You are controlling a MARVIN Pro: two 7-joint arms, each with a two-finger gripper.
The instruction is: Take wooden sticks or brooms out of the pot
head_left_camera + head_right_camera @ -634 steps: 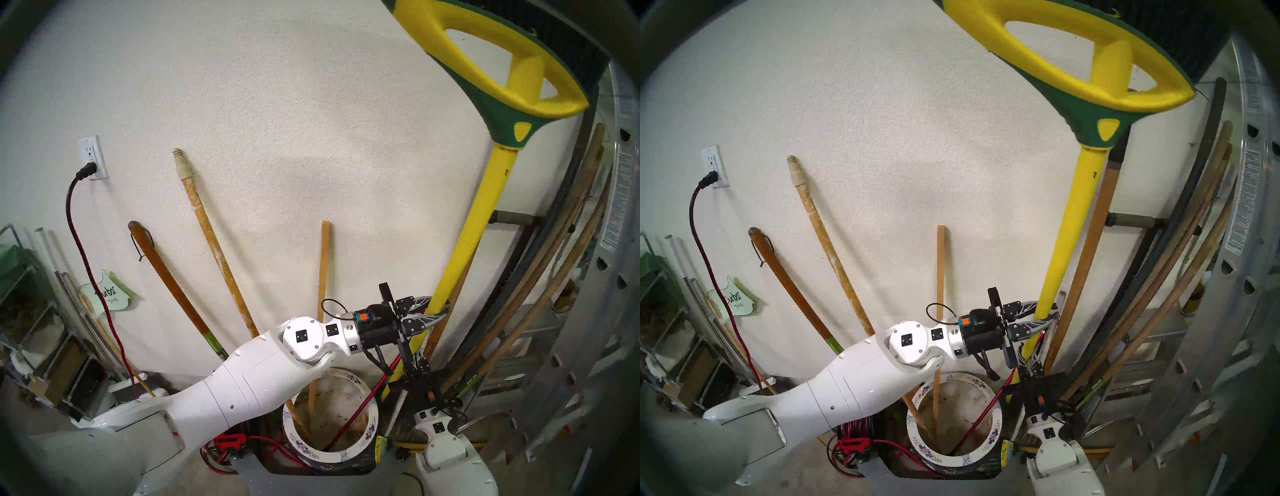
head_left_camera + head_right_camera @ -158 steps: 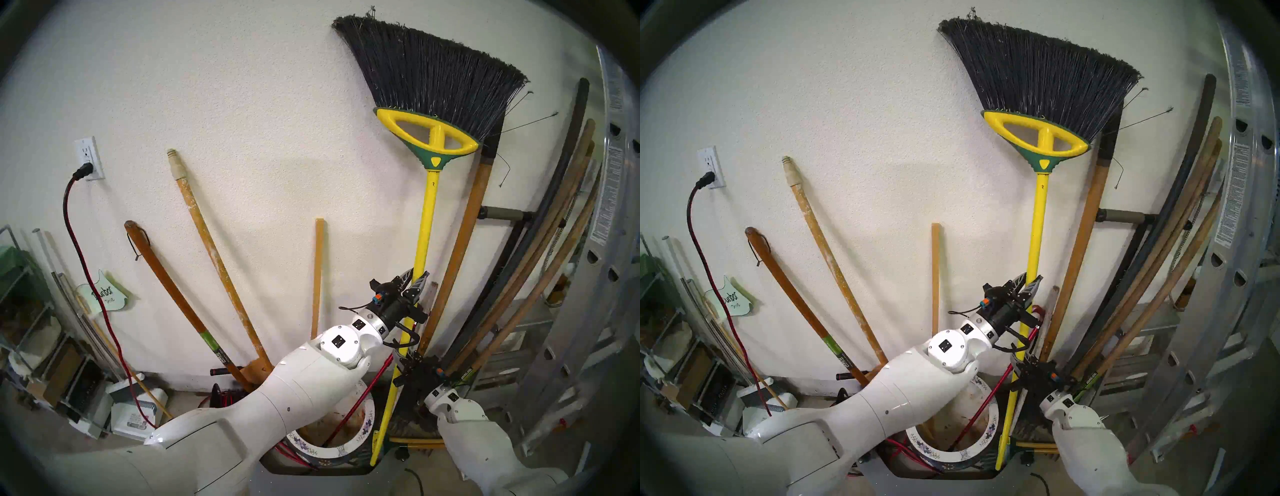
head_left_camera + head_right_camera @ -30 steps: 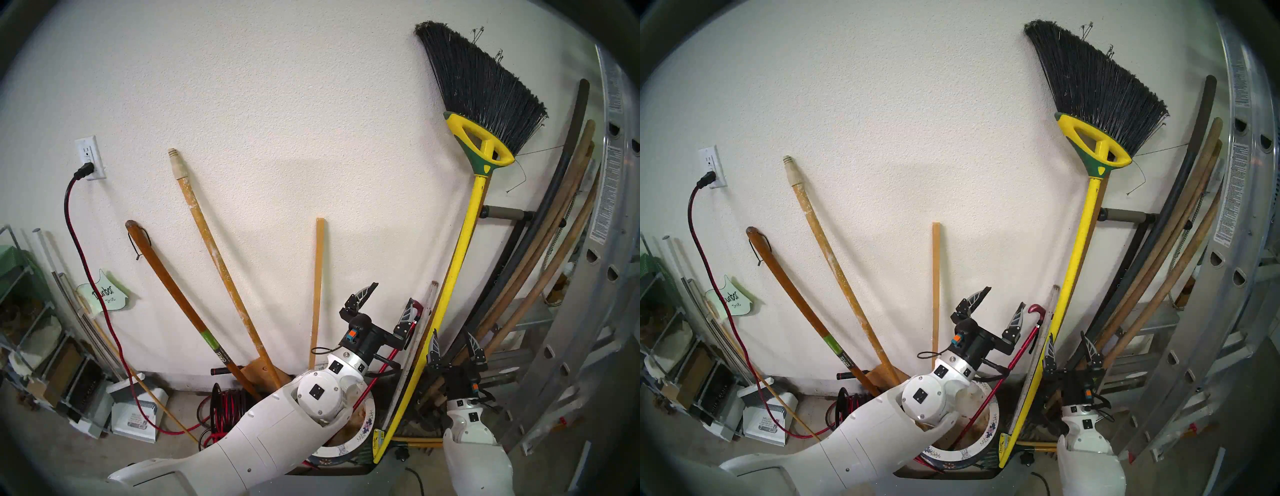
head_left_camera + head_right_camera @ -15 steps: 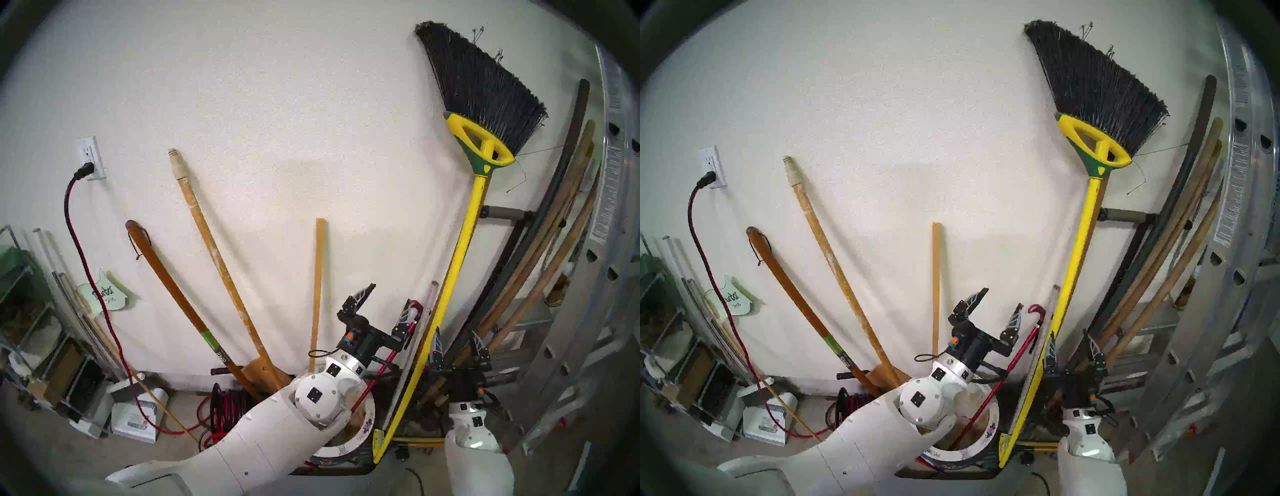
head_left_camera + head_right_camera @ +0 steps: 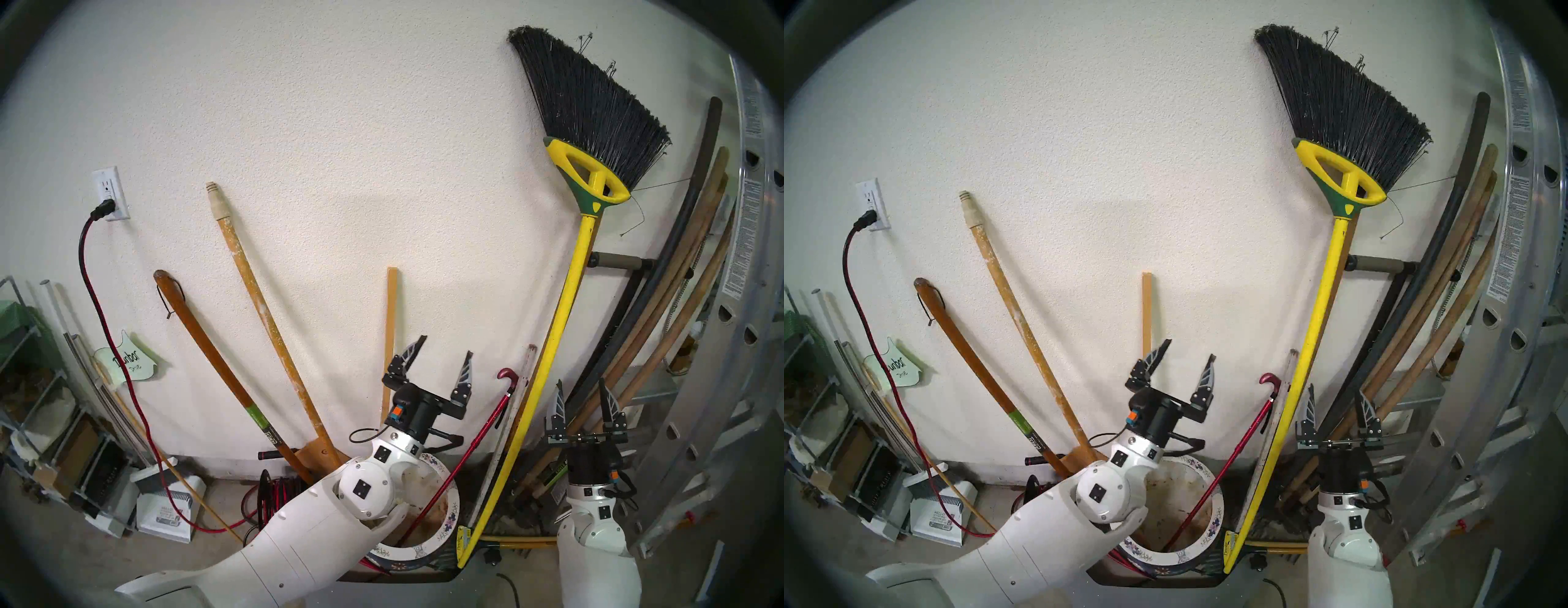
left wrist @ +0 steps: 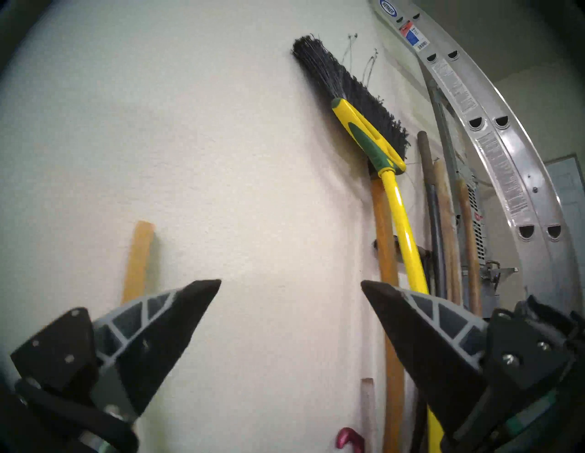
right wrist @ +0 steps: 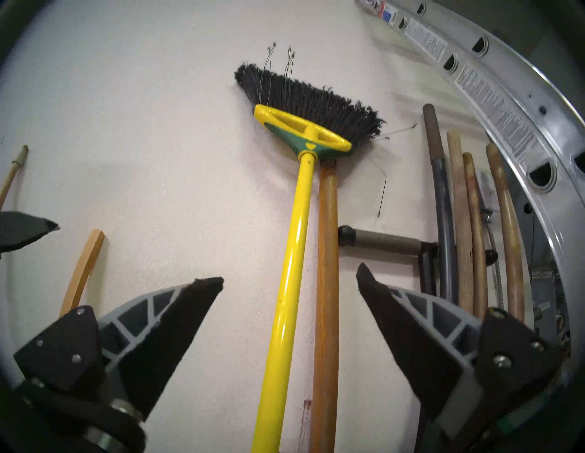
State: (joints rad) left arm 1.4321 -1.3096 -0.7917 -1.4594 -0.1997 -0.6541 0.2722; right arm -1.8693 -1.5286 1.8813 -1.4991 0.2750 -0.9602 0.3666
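Note:
The broom (image 5: 555,322) with yellow handle and black bristles leans on the wall right of the pot (image 5: 453,509), its foot on the floor outside it; it also shows in the other views (image 5: 1314,322) (image 6: 402,221) (image 7: 294,253). The long pale pole (image 5: 263,305) and the thin slat (image 5: 390,331) lean on the wall, their lower ends hidden behind my left arm. My left gripper (image 5: 446,344) is open and empty above the pot, right of the slat. My right gripper (image 5: 580,381) is open and empty, right of the broom handle and apart from it.
A red cane (image 5: 466,450) stands in the pot. A dark brown handle (image 5: 212,348) leans left of the pole. Several wooden handles (image 5: 662,318) and a metal ladder (image 5: 721,382) crowd the right. A red cord coil (image 5: 275,496) and dustpan (image 5: 169,509) lie at left.
Both grippers have let go of the broom, which now leans against the wall. In the last second my left gripper moved left towards the slat and my right gripper moved up and right.

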